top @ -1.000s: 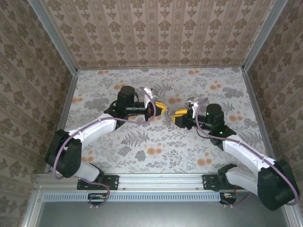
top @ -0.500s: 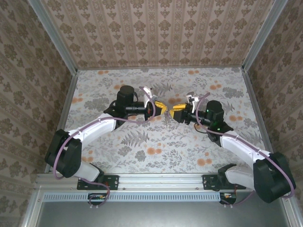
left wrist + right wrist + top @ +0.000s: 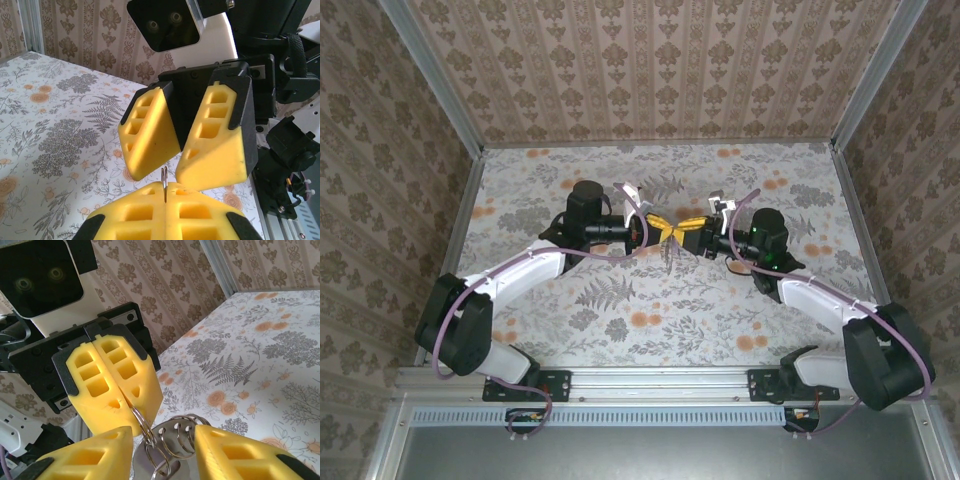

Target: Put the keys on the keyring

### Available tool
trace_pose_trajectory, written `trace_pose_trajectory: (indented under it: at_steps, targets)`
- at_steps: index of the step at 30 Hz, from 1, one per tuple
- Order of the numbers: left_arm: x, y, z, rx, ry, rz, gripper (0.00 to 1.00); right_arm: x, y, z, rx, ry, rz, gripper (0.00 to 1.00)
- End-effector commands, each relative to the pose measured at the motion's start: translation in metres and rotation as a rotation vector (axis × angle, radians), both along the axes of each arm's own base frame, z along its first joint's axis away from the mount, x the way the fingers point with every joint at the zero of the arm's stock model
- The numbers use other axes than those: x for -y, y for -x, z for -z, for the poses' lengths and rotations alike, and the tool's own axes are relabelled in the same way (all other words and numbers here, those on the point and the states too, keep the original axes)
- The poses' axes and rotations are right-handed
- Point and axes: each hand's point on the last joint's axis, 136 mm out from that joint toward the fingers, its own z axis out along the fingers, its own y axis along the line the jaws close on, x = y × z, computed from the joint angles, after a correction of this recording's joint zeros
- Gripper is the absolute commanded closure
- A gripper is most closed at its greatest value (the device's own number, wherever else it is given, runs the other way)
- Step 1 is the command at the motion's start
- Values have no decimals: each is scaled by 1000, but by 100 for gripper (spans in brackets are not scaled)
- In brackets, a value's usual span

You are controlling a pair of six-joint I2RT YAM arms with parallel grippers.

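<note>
Left gripper (image 3: 131, 411) clamps the keyring (image 3: 142, 424) by its rim, presenting it steady. Right gripper (image 3: 164, 441) gapes wide astride the keyring, judged poised to grasp.

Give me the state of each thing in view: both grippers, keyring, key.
left gripper: shut on the keyring.
right gripper: open, fingers either side of the smaller rings.
keyring: pinched by the left gripper, held off the table, smaller rings dangling from it.
key: silvery piece under the rings, cut off by the frame edge; threaded or not, cannot tell.
</note>
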Motion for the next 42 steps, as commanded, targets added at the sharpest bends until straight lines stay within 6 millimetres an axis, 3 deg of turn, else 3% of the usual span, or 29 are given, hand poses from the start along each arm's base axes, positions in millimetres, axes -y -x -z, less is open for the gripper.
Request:
trace_pose_trajectory:
  at_steps: [1,16,28,33,38,42]
  targets:
    - [-1,4,-16,25,41,27,100,-4,1,-23,63,-35,-35,65]
    - [1,2,-13,16,39,30,100,-8,9,-25,75,-46,-95,100]
    - [2,0,-13,10,37,32,100,-10,13,-35,95,-62,-117,100]
    - [0,-6,-15,18,12,7,100,-10,7,-29,89,-4,-98,100]
    - [-15,-13,-23,44,-28,-30,77,-6,-1,-15,82,127,-64,100]
    - [-26,-12,-24,57,-97,-26,66,-4,-6,-11,99,213,-64,100]
